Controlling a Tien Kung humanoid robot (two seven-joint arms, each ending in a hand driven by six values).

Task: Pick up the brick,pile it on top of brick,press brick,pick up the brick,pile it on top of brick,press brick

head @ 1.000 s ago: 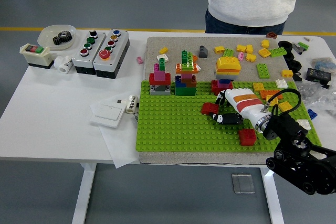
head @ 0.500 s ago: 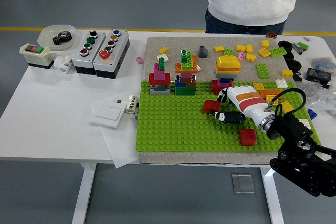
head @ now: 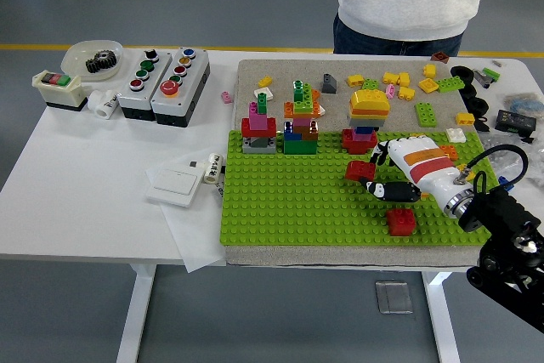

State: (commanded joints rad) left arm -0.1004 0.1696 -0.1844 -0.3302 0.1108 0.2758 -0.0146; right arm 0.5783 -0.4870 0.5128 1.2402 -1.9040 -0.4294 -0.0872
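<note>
One red brick [head: 360,170] pinched in my right hand [head: 393,172], held just above green baseplate [head: 280,201]; second red brick [head: 401,221] sits nearby.

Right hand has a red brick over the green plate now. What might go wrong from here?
The right hand seems to pinch the red brick only at its fingertips, so it may slip or tilt. The small stack just beyond it is close and could get knocked. Another red brick sits near the fingers and might be swept.
</note>
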